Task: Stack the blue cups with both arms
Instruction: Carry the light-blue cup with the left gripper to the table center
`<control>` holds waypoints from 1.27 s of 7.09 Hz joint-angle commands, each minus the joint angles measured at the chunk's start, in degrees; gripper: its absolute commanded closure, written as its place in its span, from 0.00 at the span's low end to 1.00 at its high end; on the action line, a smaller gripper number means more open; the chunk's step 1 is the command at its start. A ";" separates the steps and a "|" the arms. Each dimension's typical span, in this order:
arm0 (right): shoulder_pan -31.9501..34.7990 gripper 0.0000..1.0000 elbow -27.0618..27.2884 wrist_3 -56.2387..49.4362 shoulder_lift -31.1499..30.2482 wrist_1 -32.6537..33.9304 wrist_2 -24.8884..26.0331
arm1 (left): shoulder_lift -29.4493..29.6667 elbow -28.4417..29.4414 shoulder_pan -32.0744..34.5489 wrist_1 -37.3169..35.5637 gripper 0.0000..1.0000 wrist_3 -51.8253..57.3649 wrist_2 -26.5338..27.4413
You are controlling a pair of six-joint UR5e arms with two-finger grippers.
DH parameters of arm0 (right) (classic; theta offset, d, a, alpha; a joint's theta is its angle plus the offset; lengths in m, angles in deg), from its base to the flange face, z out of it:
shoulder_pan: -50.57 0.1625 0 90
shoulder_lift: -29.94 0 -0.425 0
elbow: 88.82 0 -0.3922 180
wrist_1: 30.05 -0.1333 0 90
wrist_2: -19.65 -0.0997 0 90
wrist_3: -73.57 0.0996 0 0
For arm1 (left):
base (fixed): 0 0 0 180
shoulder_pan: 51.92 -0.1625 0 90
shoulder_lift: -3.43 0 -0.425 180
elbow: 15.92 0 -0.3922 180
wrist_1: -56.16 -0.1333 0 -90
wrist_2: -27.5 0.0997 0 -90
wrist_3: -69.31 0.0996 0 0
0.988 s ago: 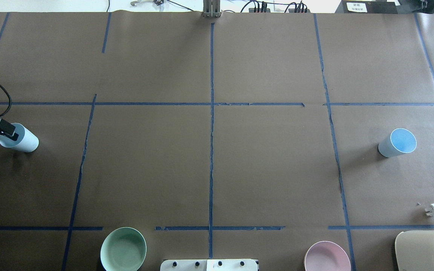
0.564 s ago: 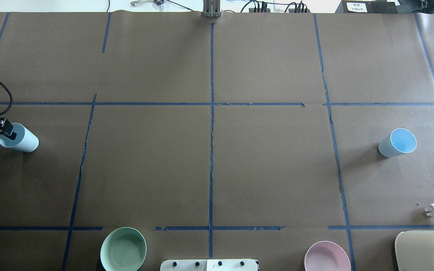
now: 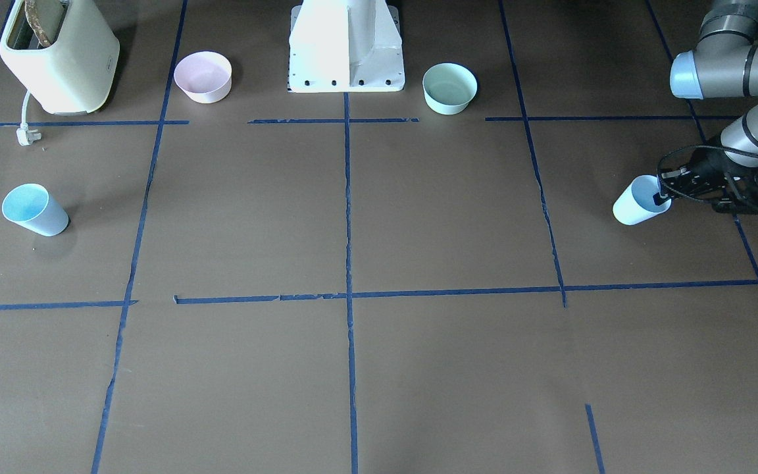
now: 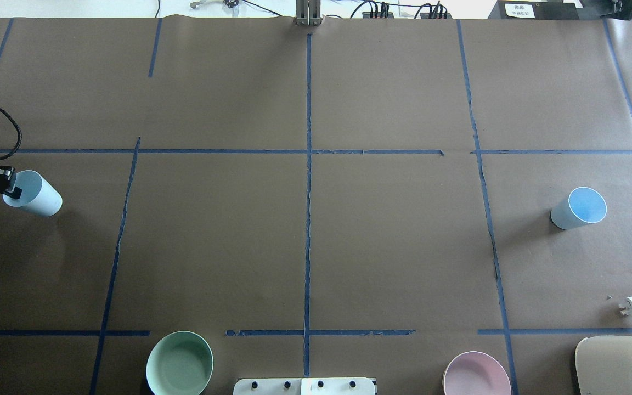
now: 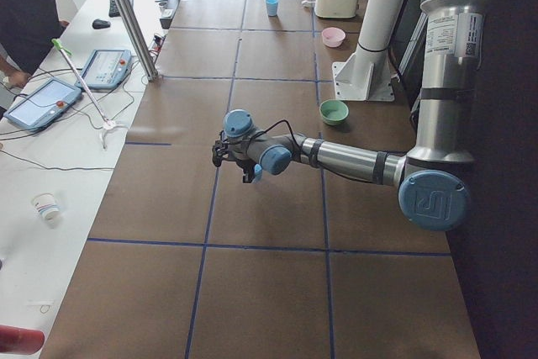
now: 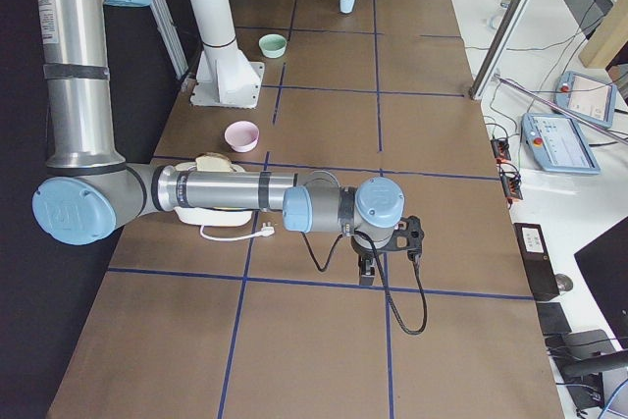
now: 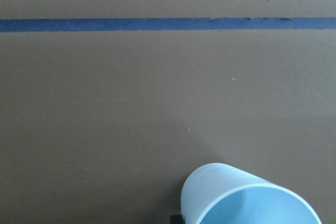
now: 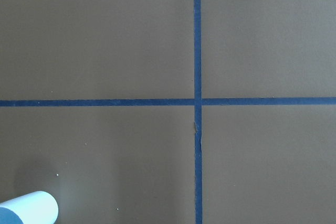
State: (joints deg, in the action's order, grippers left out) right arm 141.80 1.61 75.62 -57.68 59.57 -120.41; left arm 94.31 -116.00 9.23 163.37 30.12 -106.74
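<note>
One blue cup (image 4: pixel 35 194) hangs tilted at the table's far left, its mouth toward my left gripper (image 4: pixel 11 187). That gripper is shut on the cup's rim, one finger inside. The same cup shows in the front view (image 3: pixel 639 201) and at the bottom of the left wrist view (image 7: pixel 247 198). The other blue cup (image 4: pixel 581 208) stands upright and alone at the far right, also seen in the front view (image 3: pixel 33 209). My right gripper (image 6: pixel 369 268) shows only in the exterior right view, low over the table, and I cannot tell if it is open or shut.
A mint-green bowl (image 4: pixel 180 363) and a pink bowl (image 4: pixel 476 376) sit by the robot's white base (image 3: pixel 346 46). A cream toaster (image 4: pixel 620 365) with its white plug (image 4: pixel 631 306) stands at the near right corner. A person (image 5: pixel 25 6) sits beside a side table with tablets.
The left gripper has moved slightly away from the table's left edge. The held cup has risen off the table and shifted slightly away from the robot. The right cup has not moved.
</note>
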 commanded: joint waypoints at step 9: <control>-0.26 0.00 0.44 -0.02 0.52 -0.06 -1.62 | 47.18 15.49 -27.20 -12.48 1.00 -44.64 15.39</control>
State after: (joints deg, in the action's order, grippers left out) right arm 141.59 1.90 75.53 -57.18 59.54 -121.80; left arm 138.40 -106.22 -15.32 146.06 -11.23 -94.20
